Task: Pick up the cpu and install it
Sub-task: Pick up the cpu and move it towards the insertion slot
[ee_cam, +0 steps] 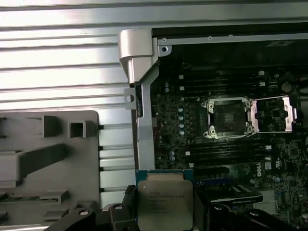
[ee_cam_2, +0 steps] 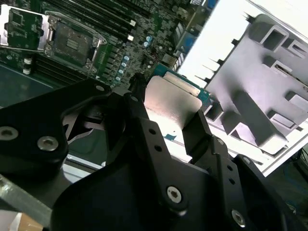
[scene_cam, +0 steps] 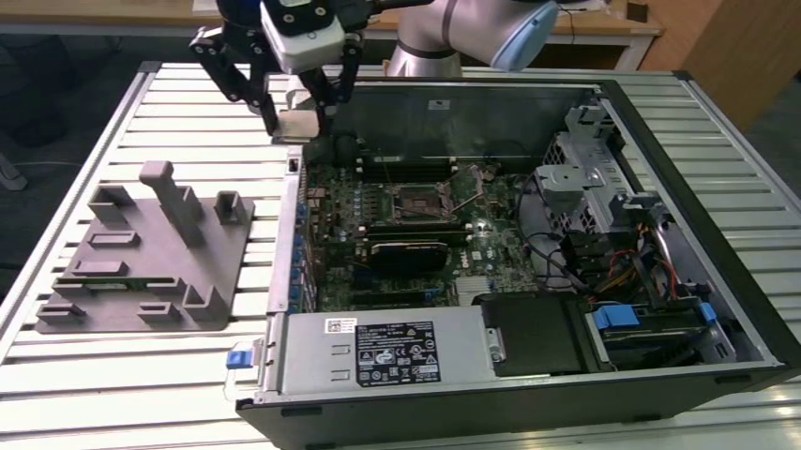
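In the exterior view we see the arm's black two-fingered hand (scene_cam: 300, 120) hanging above the far corner of an open black computer case (scene_cam: 701, 309), on the exterior view's left. The hand is closed on the cpu (scene_cam: 298, 127), a small flat square chip with a pale silver face. It grips the chip by two opposite edges, clear of the green motherboard (scene_cam: 375, 244). The case lies on a pale slatted metal counter (scene_cam: 126, 375). A large grey plastic tray with upright blocks (scene_cam: 138, 272) sits just beside the case, on the exterior view's left. The square socket (scene_cam: 423, 202) lies near the middle of the motherboard, well apart from the chip.

In the second wrist view we find the cpu (ee_cam_2: 171, 103) pinched between two black fingers (ee_cam_2: 139, 115). Beyond it lie the tray (ee_cam_2: 264, 96) and the socket (ee_cam_2: 72, 43), whose metal retaining frame (ee_cam_2: 19, 26) is swung open.

In the first wrist view the cpu (ee_cam: 165, 204) shows its silver top and thin green rim. It sits over the case's side wall, between tray (ee_cam: 48, 159) and motherboard. The socket (ee_cam: 228, 118) lies well apart from it.
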